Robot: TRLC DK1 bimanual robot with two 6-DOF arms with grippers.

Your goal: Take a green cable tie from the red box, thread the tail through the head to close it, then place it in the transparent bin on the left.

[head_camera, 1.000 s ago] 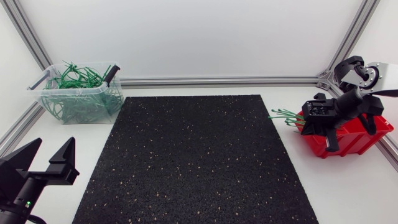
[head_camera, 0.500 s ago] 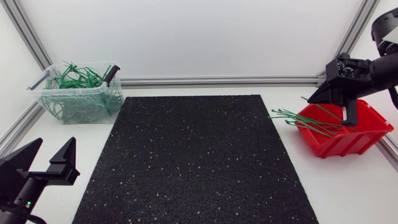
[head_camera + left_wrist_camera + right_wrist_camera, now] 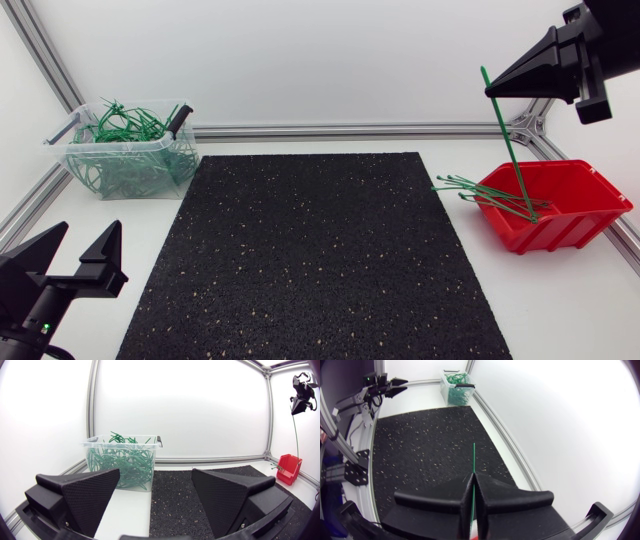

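red box: 1 | transparent bin: 1 | black mat: 1 | pincers: 2, left pincer, right pincer | green cable tie in right pincer: 1 | loose ties at red box: several, uncountable | tangled ties in bin: many, uncountable

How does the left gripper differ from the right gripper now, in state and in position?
The left gripper is open and empty; the right gripper is shut on a green cable tie. The left gripper sits low beside the black mat; the right gripper hangs high above the red box, the tie hanging toward it. Both are matte black, with wedge-shaped fingers.
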